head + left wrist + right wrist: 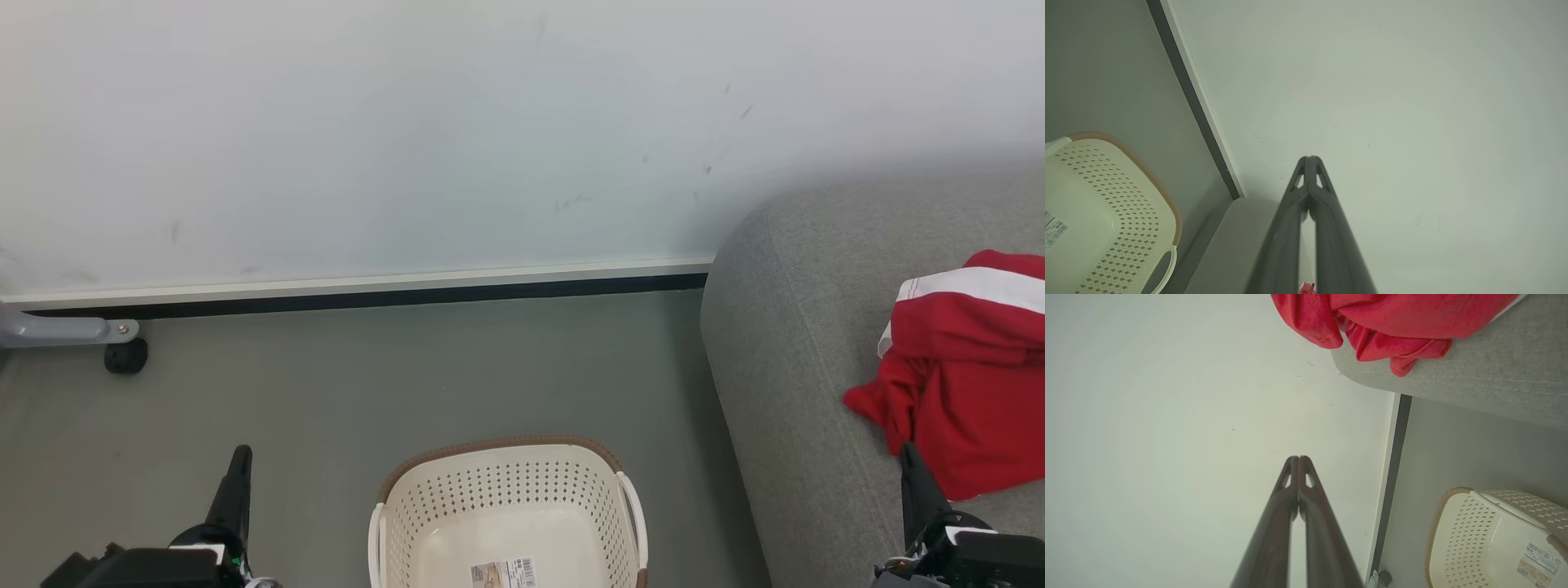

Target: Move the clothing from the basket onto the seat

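Left gripper (242, 454): 2 long dark fingers at the lower left of the head view, pressed together tip to tip, nothing between them. The left wrist view confirms it (1310, 159): tips meet, with a thin gap lower down.

Right gripper (908, 454): lower right of the head view, fingers likewise shut together and holding nothing. In the right wrist view (1298, 459) the tips meet against the wall and are apart from the cloth.

Cream-white perforated plastic laundry basket with brown woven-look rim (498, 445): on the floor between the 2 grippers, upright, 2 white side handles. A printed paper sticker (504, 573) lies on its smooth inner bottom. It also shows in both wrist views (1126, 196) (1457, 531).

Bright red soft clothing (971, 384): a crumpled heap on the large light grey upholstered seat (784, 343), to the right of the basket and well apart from it.
- A broad white stripe crosses its upper part, with narrow white trim at the left edge.
- The folds are loose and one lobe droops toward the seat's rounded edge.
- I cannot tell how many pieces make up the heap.
- The right wrist view (1392, 318) shows it bunched near the seat's corner (1494, 375).
- In the head view the right gripper's tip overlaps the heap's lower edge.

Plain grey floor (326, 392): it carries the basket. At far left stands a grey metal leg with a black caster (125, 356).

Pale wall (408, 122): faintly scuffed, with a white-and-black baseboard strip (367, 292) at its foot.
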